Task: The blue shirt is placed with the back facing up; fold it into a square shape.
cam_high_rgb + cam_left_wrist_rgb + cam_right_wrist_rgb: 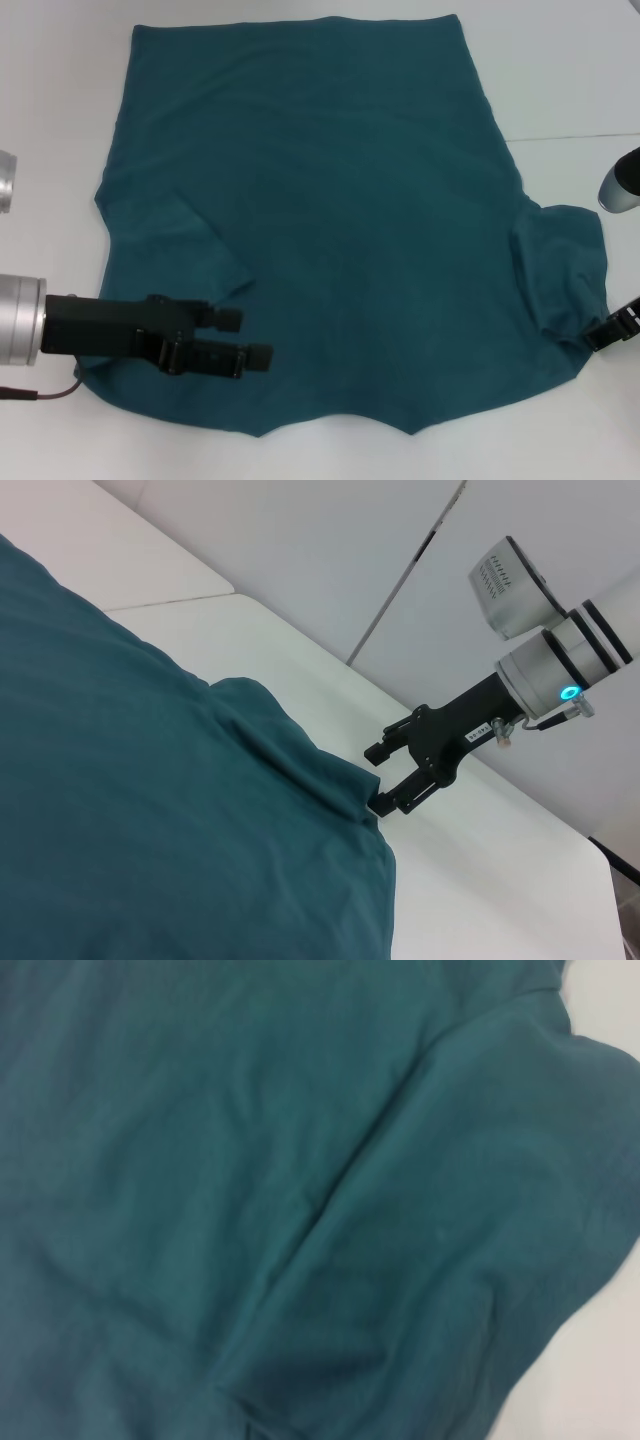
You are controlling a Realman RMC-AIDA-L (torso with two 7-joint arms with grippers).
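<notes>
The blue shirt (330, 200) lies spread flat on the white table (560, 70), plain side up, with no lettering showing. Its left sleeve (185, 250) is folded inward onto the body. Its right sleeve (565, 265) lies rumpled at the right edge. My left gripper (245, 337) is open, just over the shirt's near left part, holding nothing. My right gripper (610, 330) is at the outer edge of the right sleeve. In the left wrist view it (382, 776) is open, with one fingertip (383, 802) touching the cloth edge (350, 800). The right wrist view shows mostly shirt cloth (250, 1160).
A thin seam line (570, 137) crosses the table at the right. Bare white table surrounds the shirt on the near side (330, 455) and the right (600, 1380).
</notes>
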